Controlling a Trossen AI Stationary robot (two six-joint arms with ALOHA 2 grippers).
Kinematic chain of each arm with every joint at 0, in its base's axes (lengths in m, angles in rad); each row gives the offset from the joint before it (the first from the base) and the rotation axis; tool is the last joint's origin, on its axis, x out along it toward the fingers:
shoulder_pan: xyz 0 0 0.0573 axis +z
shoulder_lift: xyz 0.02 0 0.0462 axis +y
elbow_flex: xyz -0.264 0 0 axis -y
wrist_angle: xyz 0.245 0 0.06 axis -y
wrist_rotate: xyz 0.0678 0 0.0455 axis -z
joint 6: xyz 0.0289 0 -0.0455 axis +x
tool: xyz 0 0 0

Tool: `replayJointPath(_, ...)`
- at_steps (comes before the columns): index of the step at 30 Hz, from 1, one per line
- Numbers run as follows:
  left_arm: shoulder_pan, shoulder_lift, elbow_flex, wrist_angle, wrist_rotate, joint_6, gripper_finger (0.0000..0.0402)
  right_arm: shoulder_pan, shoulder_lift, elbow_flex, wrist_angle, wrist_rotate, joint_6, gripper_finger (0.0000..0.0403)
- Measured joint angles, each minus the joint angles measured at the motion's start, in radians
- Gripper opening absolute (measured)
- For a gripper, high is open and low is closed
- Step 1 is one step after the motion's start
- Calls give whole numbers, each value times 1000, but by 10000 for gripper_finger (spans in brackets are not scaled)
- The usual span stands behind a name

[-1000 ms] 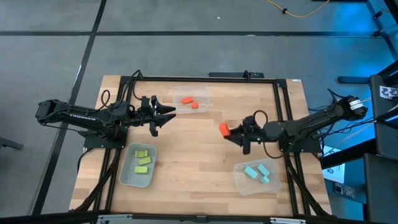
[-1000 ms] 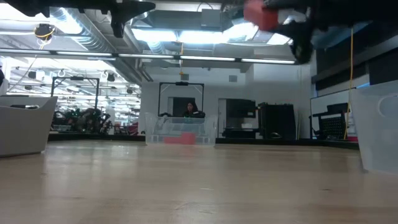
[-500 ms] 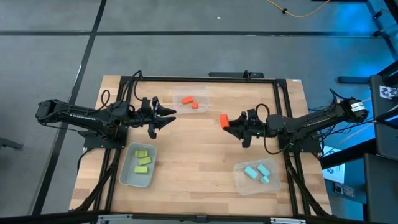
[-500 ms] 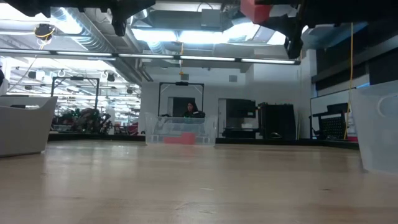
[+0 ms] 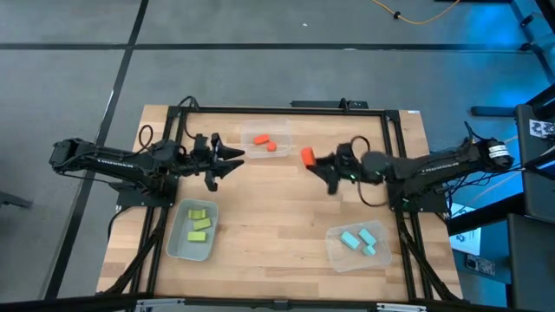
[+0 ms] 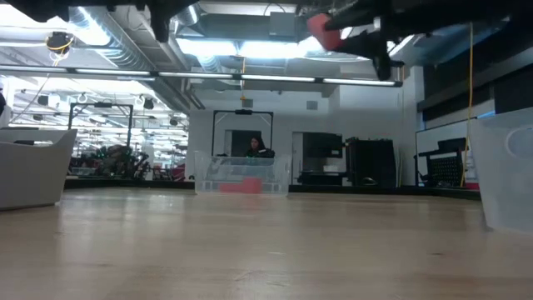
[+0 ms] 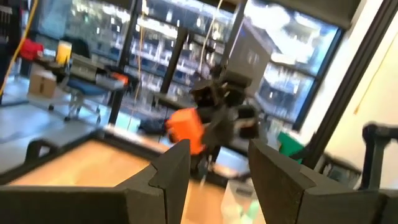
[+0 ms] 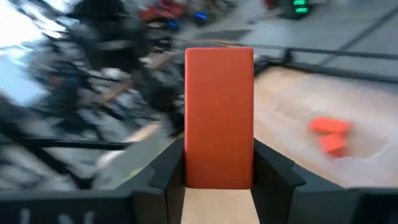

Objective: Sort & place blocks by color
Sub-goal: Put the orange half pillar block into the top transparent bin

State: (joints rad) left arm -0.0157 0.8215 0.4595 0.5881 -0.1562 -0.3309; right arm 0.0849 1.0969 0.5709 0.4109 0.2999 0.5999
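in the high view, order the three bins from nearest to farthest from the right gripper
From the right gripper, whose jaws hold an orange-red block:
1. Orange bin, just left of it at the table's far edge.
2. Blue bin, near edge on the right.
3. Green bin, near edge on the left.

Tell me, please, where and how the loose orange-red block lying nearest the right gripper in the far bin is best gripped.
My judgement: take that orange-red block across its narrow sides, coming straight down from above. It lies low inside the clear bin, whose walls block a sideways approach, and the other block lies right against it, leaving little finger room on that side. The right gripper is shut on a third orange-red block, so it must release first.
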Motion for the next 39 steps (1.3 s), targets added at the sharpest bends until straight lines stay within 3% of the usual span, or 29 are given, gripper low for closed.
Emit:
replayJointPath(4, 0, 0, 0, 77, -10, 1, 154, -118, 105, 199, -217, -27, -81, 136)
replayJointPath(8, 0, 0, 0, 88, -10, 0, 154, -245, 259, 387, -351, -138, -144, 136)
replayJointPath(16, 0, 0, 0, 90, -11, 0, 154, -394, 581, 619, -486, -215, -123, 136)
replayJointPath(25, 0, 0, 0, 98, -18, 0, 154, -461, 816, 649, -476, -186, 107, 136)
replayJointPath(39, 0, 0, 0, 102, -18, 0, 154, -464, 835, 651, -448, -143, 152, 136)
